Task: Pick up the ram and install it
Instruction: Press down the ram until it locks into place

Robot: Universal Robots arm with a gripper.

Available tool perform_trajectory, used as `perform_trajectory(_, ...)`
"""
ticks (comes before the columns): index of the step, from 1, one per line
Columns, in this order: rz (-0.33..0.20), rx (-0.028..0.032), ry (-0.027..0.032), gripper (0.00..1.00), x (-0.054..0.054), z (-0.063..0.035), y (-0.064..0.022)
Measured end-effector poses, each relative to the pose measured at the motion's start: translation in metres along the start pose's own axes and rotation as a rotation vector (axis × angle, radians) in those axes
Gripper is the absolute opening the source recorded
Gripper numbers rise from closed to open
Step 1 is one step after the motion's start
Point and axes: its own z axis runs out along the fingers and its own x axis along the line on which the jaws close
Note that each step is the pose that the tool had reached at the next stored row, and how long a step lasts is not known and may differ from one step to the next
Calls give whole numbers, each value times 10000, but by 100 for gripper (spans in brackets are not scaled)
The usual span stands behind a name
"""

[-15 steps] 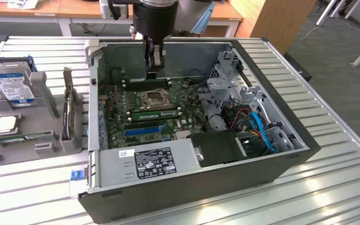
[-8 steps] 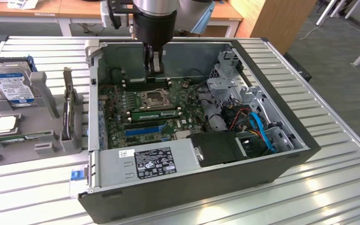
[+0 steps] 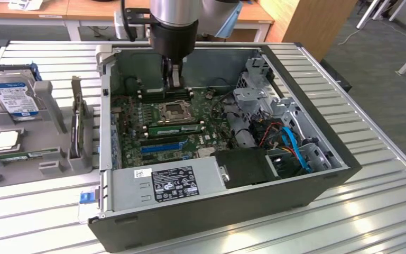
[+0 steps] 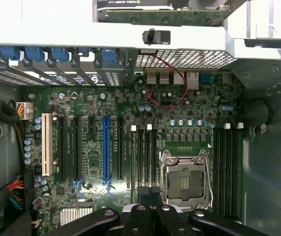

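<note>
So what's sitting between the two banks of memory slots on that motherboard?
The processor socket, with its metal frame, sits between them on the green motherboard. The wrist view shows it plainly.

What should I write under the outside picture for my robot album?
Robot gripper shut, reaching down into an open computer case above the motherboard.

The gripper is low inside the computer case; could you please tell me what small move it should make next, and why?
Probably a short, straight push downward. The shut gripper stands upright over the memory slots beyond the processor socket, and a green ram lies along a slot right under its fingertips. Whether that stick is fully seated cannot be told.
</note>
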Motion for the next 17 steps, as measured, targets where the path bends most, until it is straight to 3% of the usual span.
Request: perform_trajectory(17, 1, -6, -12, 10, 22, 308, 1)
